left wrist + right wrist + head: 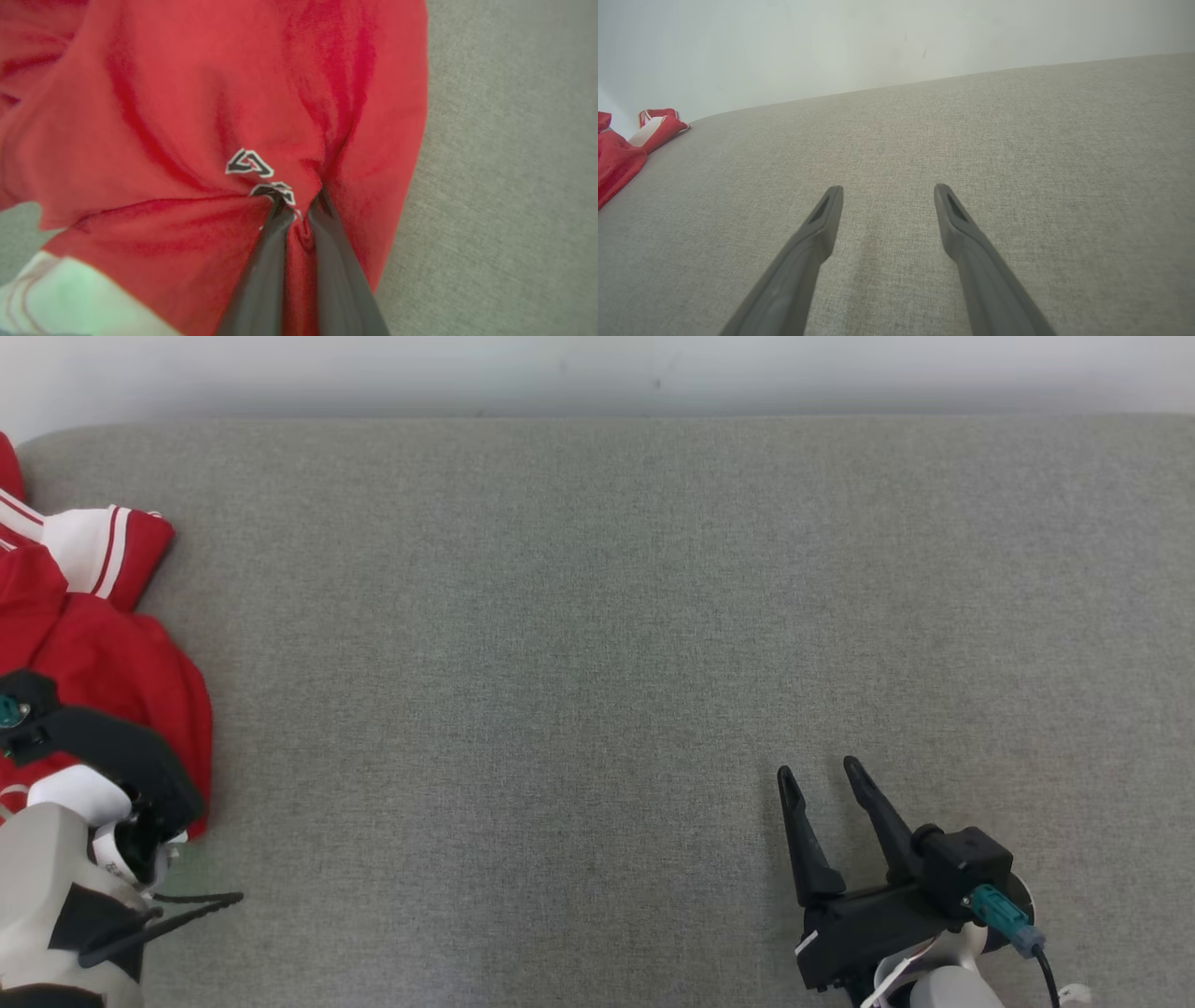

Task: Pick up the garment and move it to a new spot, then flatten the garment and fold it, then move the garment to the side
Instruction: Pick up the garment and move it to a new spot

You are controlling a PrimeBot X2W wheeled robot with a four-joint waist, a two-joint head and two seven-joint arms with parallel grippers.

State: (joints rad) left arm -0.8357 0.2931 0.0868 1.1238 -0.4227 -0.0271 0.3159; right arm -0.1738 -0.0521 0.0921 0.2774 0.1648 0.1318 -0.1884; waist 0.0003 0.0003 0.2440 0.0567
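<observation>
One red garment [187, 93] in left claw [299, 205], grey cushion [597, 616], wall [597, 373]

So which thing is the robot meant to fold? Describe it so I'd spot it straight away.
Look at the wide grey cushioned surface and follow it to its far left edge. There lies a crumpled garment, pinched by the robot's left hand. It is bright red, with a white red-striped cuff and a small black-and-white logo.
</observation>
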